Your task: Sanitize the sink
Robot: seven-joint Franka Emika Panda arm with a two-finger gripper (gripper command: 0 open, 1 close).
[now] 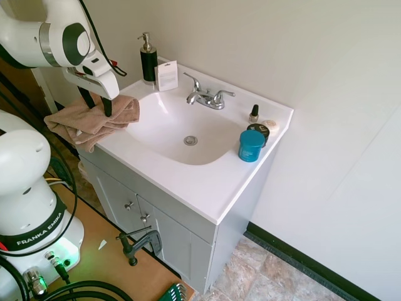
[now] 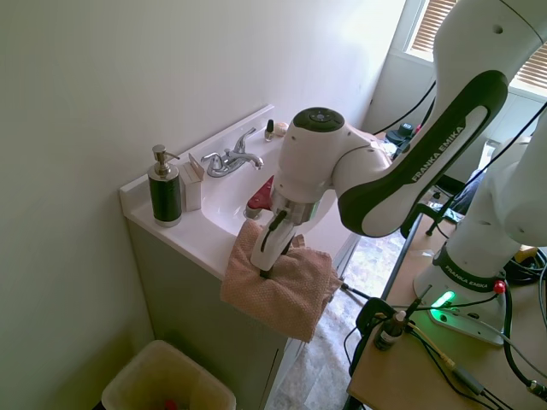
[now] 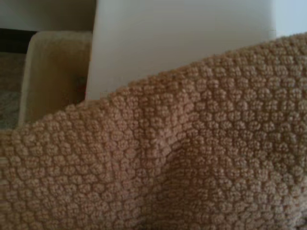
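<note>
The sink [image 1: 164,128] is a glossy white vanity top with an oval basin, a round chrome drain [image 1: 190,140] and a chrome two-handle faucet [image 1: 207,97]. A tan knobbly towel [image 1: 94,122] is bunched on its left front corner and hangs over the edge. My gripper [image 1: 98,105] points down into the towel, its two dark fingers standing apart with a fold of cloth between them. From the other side, the gripper [image 2: 267,263] presses into the towel [image 2: 282,286] at the sink [image 2: 184,235] corner. The towel [image 3: 192,163] fills most of the wrist view.
A black soap dispenser [image 1: 148,59] and a small white box [image 1: 167,76] stand at the sink's back left. A teal jar [image 1: 251,145], a dark-lidded tin and a small bottle [image 1: 254,114] sit at the right. A cream bin [image 2: 167,384] stands on the floor below the towel.
</note>
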